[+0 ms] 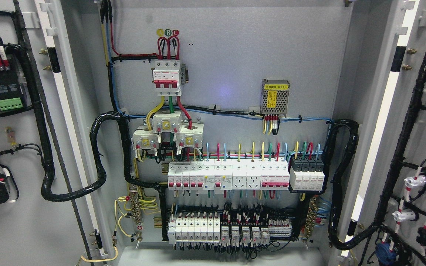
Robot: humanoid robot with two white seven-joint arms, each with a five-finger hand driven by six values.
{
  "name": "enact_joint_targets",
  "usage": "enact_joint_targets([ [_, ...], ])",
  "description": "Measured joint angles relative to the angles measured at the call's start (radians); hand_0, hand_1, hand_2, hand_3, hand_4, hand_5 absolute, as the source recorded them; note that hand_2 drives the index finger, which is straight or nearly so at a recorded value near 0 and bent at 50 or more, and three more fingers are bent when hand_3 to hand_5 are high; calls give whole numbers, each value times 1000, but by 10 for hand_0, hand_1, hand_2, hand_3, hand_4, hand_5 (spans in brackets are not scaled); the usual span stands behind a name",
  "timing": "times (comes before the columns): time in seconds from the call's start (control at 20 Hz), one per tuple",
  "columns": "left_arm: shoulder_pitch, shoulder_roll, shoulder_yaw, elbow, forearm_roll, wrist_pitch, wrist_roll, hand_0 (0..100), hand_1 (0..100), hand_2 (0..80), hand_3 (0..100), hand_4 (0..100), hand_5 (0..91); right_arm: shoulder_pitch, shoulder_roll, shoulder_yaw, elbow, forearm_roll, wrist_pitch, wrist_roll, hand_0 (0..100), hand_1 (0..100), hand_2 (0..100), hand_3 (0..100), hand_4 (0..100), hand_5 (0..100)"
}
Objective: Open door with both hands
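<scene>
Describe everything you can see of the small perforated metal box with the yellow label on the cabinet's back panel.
The small perforated metal box with the yellow label is a silvery mesh-cased unit mounted upright and flat against the grey back panel, right of centre. A yellow strip runs along its top and a yellow label sits on its front. Red, yellow and black wires leave its underside, meeting the blue cable run.

Both doors stand wide open: the left door (pixel 20 155) and right door (pixel 420 147) show wiring on their inner faces. Between them, the cabinet (pixel 235 55) holds rows of breakers (pixel 244 175).
</scene>
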Motion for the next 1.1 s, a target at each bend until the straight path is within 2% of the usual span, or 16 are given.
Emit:
enact_joint_targets([
  [0.25,-27,-38,-34,104,-17,0,2,0,0,0,0,0,0,-32,12,6,114,34,0,-1,0,0,0,0,0,0],
  [0.5,-73,-81,-54,222,-59,-2,2,0,0,0,0,0,0,-70,25,8,232,105,1,-5,0,0,0,0,0,0],
  [0.9,-153,-156,-78,445,-142,2,2,0,0,0,0,0,0,-186,60,12,469,199,5,-14,0,0,0,0,0,0],
  [1.1,-196,-195,-85,564,-175,6,2,0,0,0,0,0,0,-242,81,13,599,281,33,-18,0,0,0,0,0,0],
])
